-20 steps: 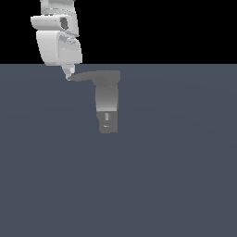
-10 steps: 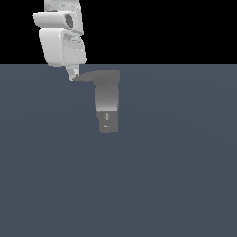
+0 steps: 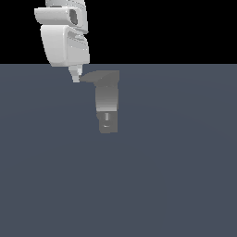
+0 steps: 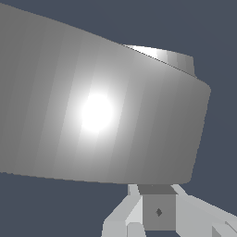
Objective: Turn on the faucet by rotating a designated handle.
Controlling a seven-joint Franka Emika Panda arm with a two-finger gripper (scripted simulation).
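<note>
One faucet [image 3: 108, 104] is seen slightly left of centre in the exterior view, upright on the dark floor [image 3: 176, 176], and one handle [image 3: 96, 77] is carried at its top, tapering toward that view's left. The single gripper [image 3: 77, 77] is placed at the handle's pointed tip; whether its fingers are apart or together cannot be told. In the wrist view the handle [image 4: 102, 115] is shown very close, filling most of the picture. The handle is judged rigid, metallic and probably slick, so it is best pushed near the tip, where leverage is greatest, not clamped.
</note>
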